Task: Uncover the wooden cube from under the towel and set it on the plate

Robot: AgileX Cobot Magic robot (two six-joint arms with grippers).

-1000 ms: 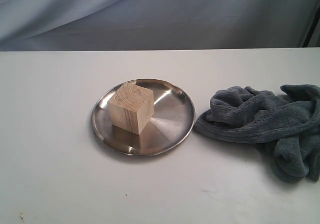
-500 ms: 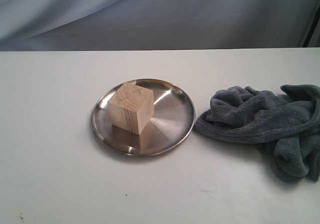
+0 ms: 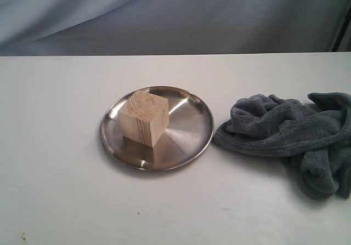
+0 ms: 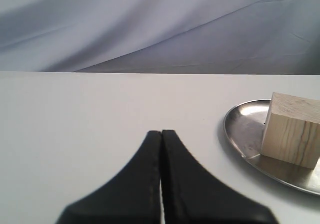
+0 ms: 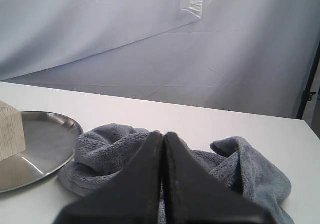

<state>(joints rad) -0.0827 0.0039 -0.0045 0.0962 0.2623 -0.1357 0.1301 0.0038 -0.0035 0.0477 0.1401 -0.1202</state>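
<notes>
The pale wooden cube (image 3: 144,118) stands on the shiny steel plate (image 3: 189,130) in the middle of the white table, fully uncovered. The blue-grey towel (image 3: 290,138) lies crumpled to the right of the plate, touching its rim or nearly so. Neither gripper shows in the exterior view. In the left wrist view my left gripper (image 4: 161,133) is shut and empty, well back from the plate (image 4: 245,134) and cube (image 4: 292,129). In the right wrist view my right gripper (image 5: 163,134) is shut and empty, short of the towel (image 5: 110,149), with the plate (image 5: 47,144) and the cube's edge (image 5: 10,129) beside it.
The white table (image 3: 60,190) runs to a grey-blue cloth backdrop (image 3: 175,15). A dark stand (image 5: 309,83) shows at the backdrop's right side. Small specks mark the table near its front edge (image 3: 23,237).
</notes>
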